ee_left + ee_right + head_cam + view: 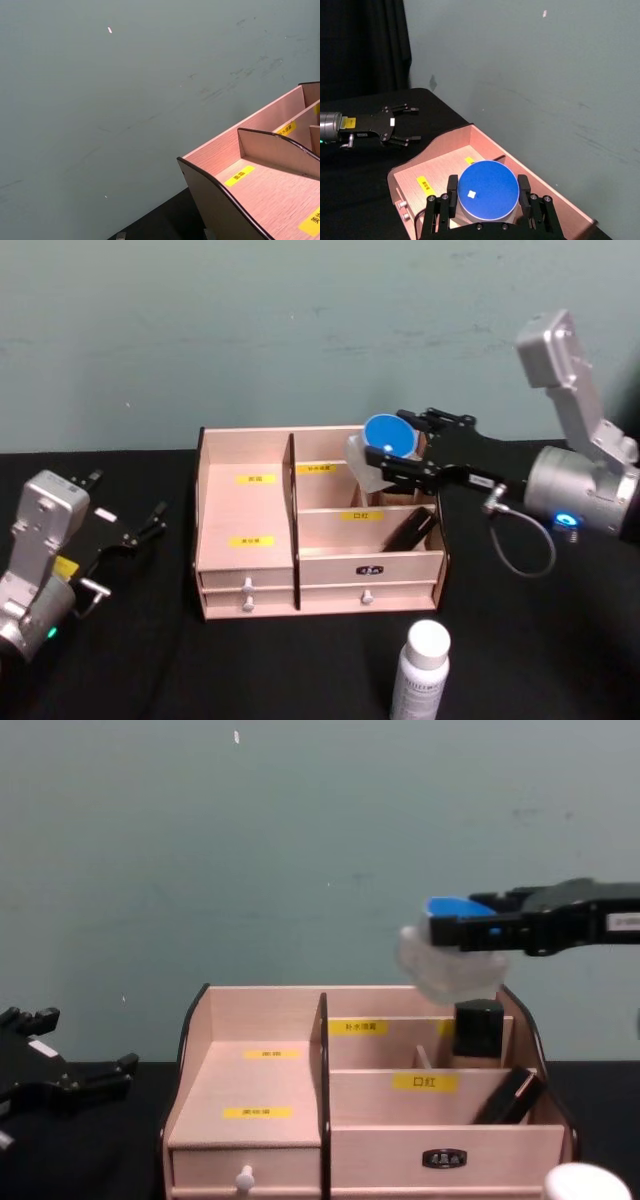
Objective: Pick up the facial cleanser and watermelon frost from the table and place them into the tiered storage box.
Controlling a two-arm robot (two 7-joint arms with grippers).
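Clenched in right gripper [388,456], centre right: blue-lidded jar [382,434], held above tiered storage box [240,508] rim for clearance (release pending). Parked lower left, spread: left gripper [128,496].

Only readable stuff is on the tiered storage box [270,1085]. The yellow label [424,1082] on its right-side middle tier says 口红. Another yellow label [239,175], in the left compartment, looks like 面霜. The rest are too small to read.
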